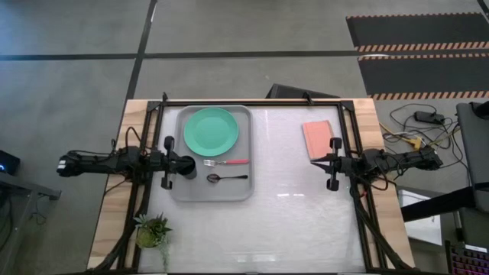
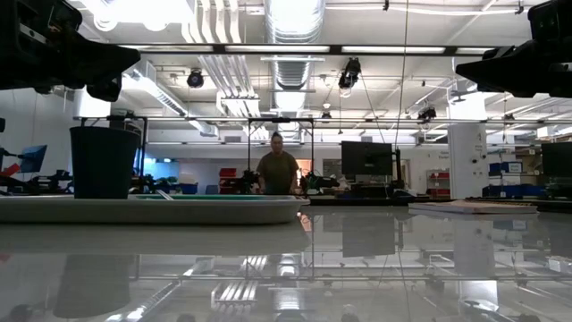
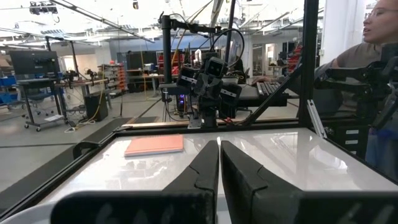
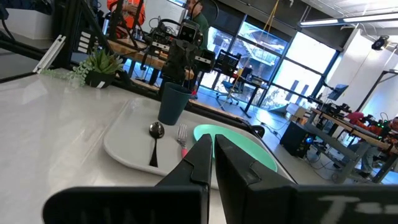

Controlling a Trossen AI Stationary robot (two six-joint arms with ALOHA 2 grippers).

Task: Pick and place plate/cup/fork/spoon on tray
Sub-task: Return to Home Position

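Observation:
The light-grey tray lies at the table's left. On it rest the mint-green plate at the far end, the pink-handled fork, the dark spoon and the dark blue-teal cup, which stands upright at the tray's left edge. My left gripper is shut and hangs above the cup, clear of it. My right gripper is shut and empty above the table's right side. The right wrist view shows the cup, the spoon, the fork and the plate.
A pink rectangular pad lies at the far right of the table, beside my right gripper. A small potted plant stands at the near left corner. A black frame runs along the table's edges. A person stands in the room beyond.

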